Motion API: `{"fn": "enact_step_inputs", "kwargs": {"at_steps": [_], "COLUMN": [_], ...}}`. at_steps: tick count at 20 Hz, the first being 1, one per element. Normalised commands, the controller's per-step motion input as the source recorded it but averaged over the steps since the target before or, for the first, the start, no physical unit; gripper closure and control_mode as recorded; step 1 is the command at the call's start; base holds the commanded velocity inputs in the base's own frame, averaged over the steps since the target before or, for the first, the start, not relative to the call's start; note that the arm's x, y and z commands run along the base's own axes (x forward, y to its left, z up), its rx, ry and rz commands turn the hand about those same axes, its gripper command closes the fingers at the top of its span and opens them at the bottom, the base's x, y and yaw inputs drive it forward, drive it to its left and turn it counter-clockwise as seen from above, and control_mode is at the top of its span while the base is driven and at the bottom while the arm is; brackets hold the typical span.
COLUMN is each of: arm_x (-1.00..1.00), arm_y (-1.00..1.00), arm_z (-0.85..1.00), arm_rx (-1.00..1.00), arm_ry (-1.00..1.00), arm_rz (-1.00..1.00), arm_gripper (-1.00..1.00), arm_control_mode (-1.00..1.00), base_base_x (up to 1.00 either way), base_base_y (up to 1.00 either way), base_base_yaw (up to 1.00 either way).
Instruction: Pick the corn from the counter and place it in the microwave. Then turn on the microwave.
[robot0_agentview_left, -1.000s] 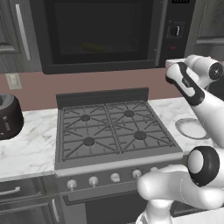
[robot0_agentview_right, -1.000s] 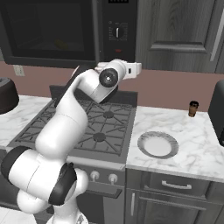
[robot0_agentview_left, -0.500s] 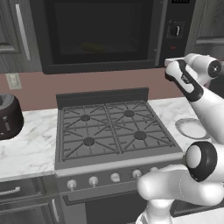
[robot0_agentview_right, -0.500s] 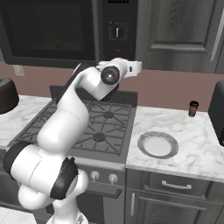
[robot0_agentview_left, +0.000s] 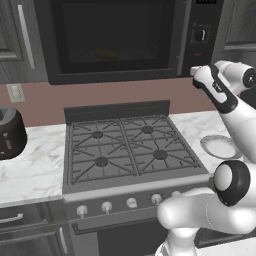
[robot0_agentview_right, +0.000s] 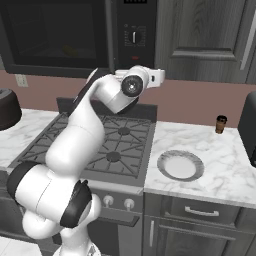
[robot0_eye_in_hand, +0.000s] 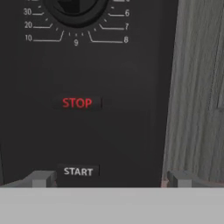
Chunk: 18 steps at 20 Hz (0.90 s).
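Observation:
The microwave hangs above the stove with its dark glass door shut. Through the glass, the yellow corn lies dimly inside, also visible as corn from the right. My gripper is open and empty, pointing straight at the microwave's control panel from close by. In the hand view, the white START label sits just right of my left fingertip. The red STOP label is higher, and the round knob is at the top. The gripper hovers just below the panel.
The grey gas stove lies under the arm, set in the white marble counter. A round plate and a small brown bottle stand to its right. A dark appliance is on the left. Grey cabinet doors adjoin the panel.
The hand has crept slightly closer to the microwave's control panel. The jaws stayed open.

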Motion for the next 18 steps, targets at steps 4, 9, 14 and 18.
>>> {"fn": "enact_step_inputs", "kwargs": {"at_steps": [4, 9, 14, 18], "arm_x": [0.03, 0.13, 0.15, 0.05], "arm_y": [-0.05, -0.01, -0.03, -0.07], "arm_z": [0.00, 0.00, -0.01, -0.01], "arm_rx": [0.00, 0.00, 0.00, 0.00], "arm_ry": [0.00, 0.00, 0.00, 0.00], "arm_rz": [0.04, 0.02, 0.01, 0.00], "arm_gripper": [-1.00, -1.00, -1.00, -1.00], "arm_control_mode": [-1.00, -1.00, -1.00, -1.00], "base_base_x": [0.00, 0.00, 0.00, 0.00], "base_base_y": [0.00, 0.00, 0.00, 0.00], "base_base_yaw": [0.00, 0.00, 0.00, 0.00]}}
